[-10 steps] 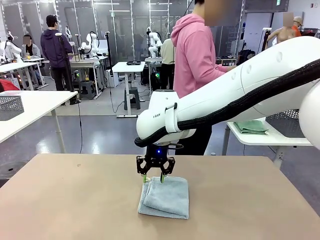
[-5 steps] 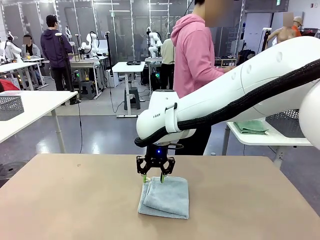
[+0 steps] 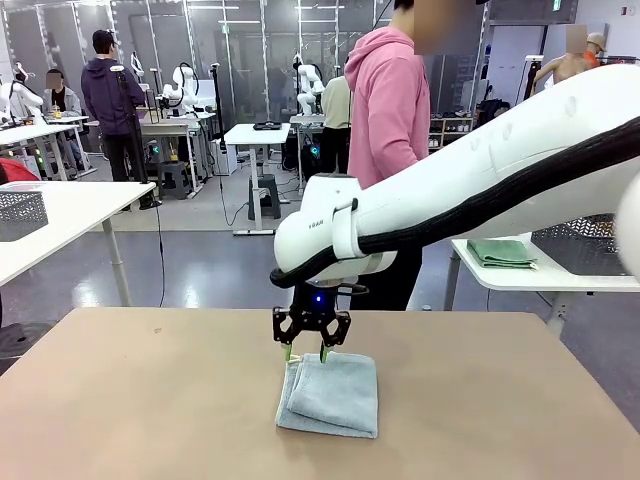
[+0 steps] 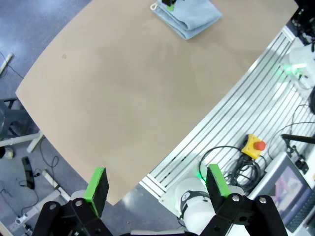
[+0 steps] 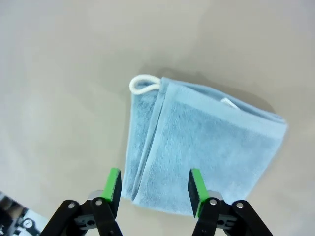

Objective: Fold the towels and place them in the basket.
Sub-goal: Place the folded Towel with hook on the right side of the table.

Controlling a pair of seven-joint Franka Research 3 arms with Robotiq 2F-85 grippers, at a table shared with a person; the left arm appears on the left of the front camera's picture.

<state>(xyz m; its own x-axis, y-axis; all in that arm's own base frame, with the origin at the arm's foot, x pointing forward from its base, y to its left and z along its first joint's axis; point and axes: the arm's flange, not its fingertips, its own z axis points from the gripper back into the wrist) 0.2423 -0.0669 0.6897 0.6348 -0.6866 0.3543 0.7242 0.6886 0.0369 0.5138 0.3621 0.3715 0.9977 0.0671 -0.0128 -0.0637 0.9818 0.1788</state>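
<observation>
Right hand (image 3: pixel 304 353) is up above the towel; jaws sit over loose stacked edge. It's part-open, empty, clear of cloth. Folded blue towel (image 3: pixel 330 395) on desk (image 3: pixel 150 400), lower centre of frame, far-left corner under hand. Also left hand (image 4: pixel 157 184) wide open, empty, high above desk.

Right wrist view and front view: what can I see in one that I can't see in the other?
Right wrist view: up close, a white hanging loop and a small white label. Front view: the long white right arm reaching in, a person in a pink hoodie behind the tan table, and a big room with other tables. Both: the folded light blue towel lying on the table, with the right gripper open over its edge, holding nothing.
</observation>
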